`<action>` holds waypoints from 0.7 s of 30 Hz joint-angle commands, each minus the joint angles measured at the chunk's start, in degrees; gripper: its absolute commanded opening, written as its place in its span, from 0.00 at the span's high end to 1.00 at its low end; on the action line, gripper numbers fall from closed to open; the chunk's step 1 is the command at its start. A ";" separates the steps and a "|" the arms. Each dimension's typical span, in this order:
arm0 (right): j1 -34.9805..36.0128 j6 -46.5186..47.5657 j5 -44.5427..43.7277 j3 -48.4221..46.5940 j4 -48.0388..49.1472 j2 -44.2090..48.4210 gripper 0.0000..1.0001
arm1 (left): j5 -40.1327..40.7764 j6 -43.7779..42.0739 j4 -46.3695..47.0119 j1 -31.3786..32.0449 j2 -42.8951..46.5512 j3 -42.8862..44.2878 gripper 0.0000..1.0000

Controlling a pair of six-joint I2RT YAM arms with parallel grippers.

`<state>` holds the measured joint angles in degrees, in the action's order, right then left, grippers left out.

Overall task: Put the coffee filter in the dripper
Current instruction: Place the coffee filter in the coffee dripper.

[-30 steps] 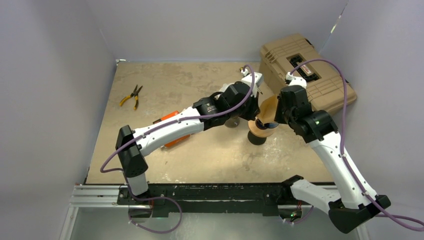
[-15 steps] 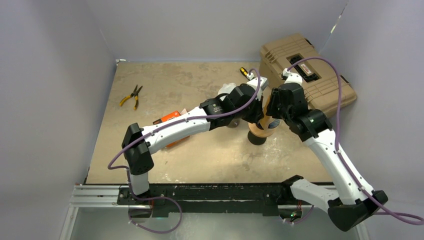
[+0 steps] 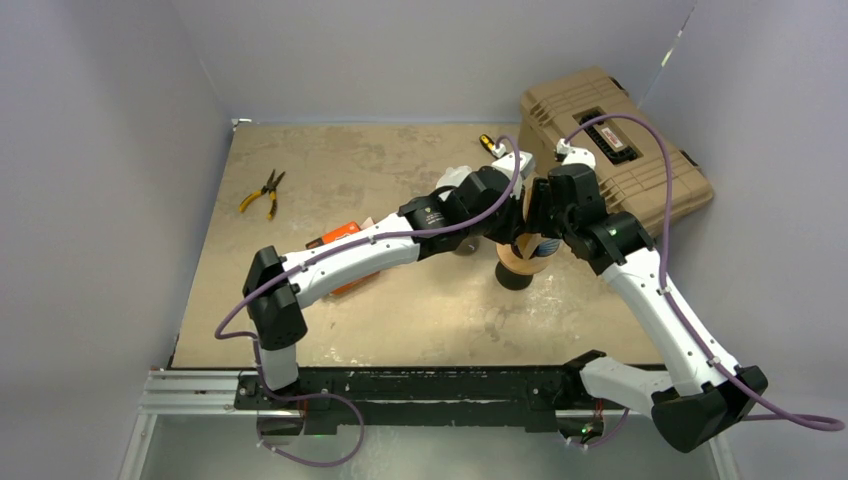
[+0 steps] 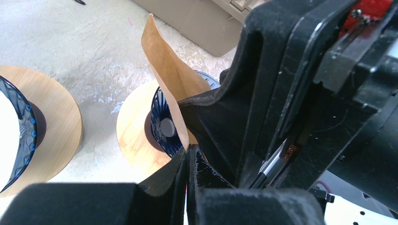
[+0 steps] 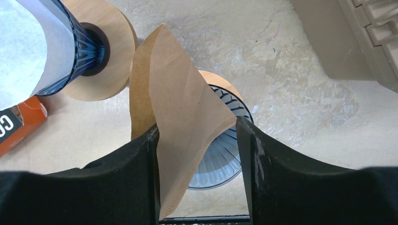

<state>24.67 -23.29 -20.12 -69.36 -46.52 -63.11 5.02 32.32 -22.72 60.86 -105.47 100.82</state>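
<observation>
The brown coffee filter point(image 5: 183, 98) stands upright over the blue ribbed dripper point(image 5: 220, 157), which sits on a round wooden base point(image 4: 133, 136). My right gripper point(image 5: 197, 129) is open around the filter. The paper leans on its left finger and reaches the right one with a corner. My left gripper point(image 4: 187, 157) is shut, and the lower corner of the filter point(image 4: 169, 79) runs into its closed tips. In the top view both grippers meet just above the dripper point(image 3: 520, 265), the left gripper point(image 3: 512, 225) beside the right gripper point(image 3: 540, 215).
A second dripper point(image 5: 70, 42) holding a white filter point(image 5: 28, 42) stands close to the left. An orange box point(image 5: 14, 124) lies beside it. A tan case point(image 3: 615, 150) sits at the back right, and yellow pliers point(image 3: 263, 192) lie far left.
My right gripper's jaws have spread apart and no longer pinch the filter. The left arm shifted only slightly, then held still with its jaws shut.
</observation>
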 commanded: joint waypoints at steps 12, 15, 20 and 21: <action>0.25 0.92 -2.67 -2.74 -4.21 1.06 0.75 | 4.93 -0.31 4.66 0.22 8.35 -1.03 1.00; 0.20 0.72 -4.14 -2.98 -5.20 1.65 0.76 | 5.47 -0.48 4.36 0.22 8.44 -1.01 1.00; 0.18 0.50 -4.14 -3.53 -5.58 2.01 0.75 | 5.19 -0.76 3.39 0.22 7.26 -0.13 1.00; 0.20 0.59 -4.14 -3.46 -5.38 2.17 0.73 | 4.59 -0.76 3.43 0.22 6.89 -0.02 1.00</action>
<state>24.84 -22.87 -21.78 -70.54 -50.48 -62.11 9.52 32.29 -20.69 60.88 -99.53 100.38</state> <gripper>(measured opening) 0.249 0.003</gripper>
